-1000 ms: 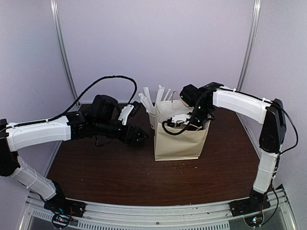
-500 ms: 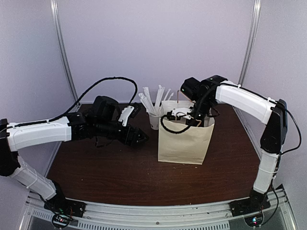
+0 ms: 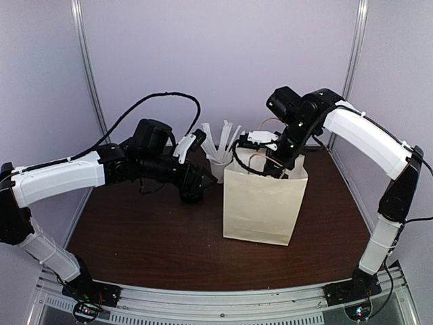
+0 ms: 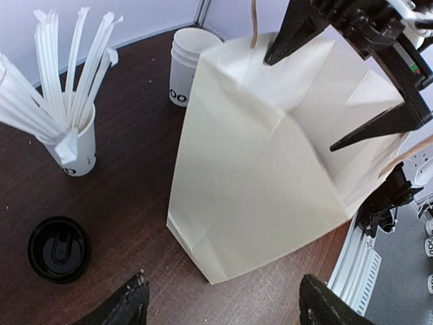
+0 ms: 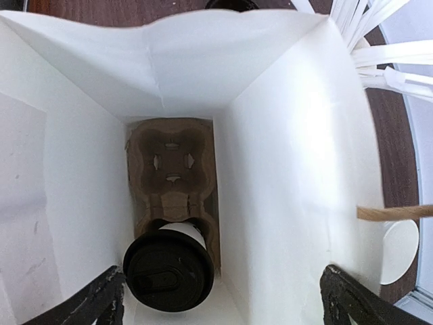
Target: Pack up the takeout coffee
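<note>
**Top external view.** A tan paper bag [image 3: 260, 203] stands upright at the centre of the dark brown wooden table [image 3: 149, 250]. My right gripper [image 3: 274, 162] hangs at the bag's open mouth, upper centre-right. I cannot tell its finger spacing from here. My left gripper [image 3: 203, 181] sits just left of the bag, high over the table and apart from the paper. A white paper cup bristling with white straws [image 3: 218, 162] stands behind, between the two grippers.

**Left wrist view.** The left gripper's two black fingers [image 4: 135, 305] are at the bottom edge, spread wide and released, with nothing between them. The bag fills the centre. A loose round black plastic lid [image 4: 59, 248] lies flat on the table at lower left. The straw cup is at mid-left. A stack of lidless white cups [image 4: 186, 64] stands at top centre, just beside the bag's far edge. At upper right, the right gripper's fingers are splayed across the bag mouth.

**Right wrist view.** This looks straight down into the bag. A brown moulded-pulp cup carrier [image 5: 172, 162] lies on the bag floor. The takeout coffee [image 5: 169, 271], a white paper cup with a round black plastic lid, stands upright in the carrier's pocket at lower centre. The right fingers [image 5: 101, 301] are in the lower corners, wide apart and released, grasping nothing, and not touching the cup. A brown twisted-paper handle [image 5: 396, 212] crosses the right edge.
</note>
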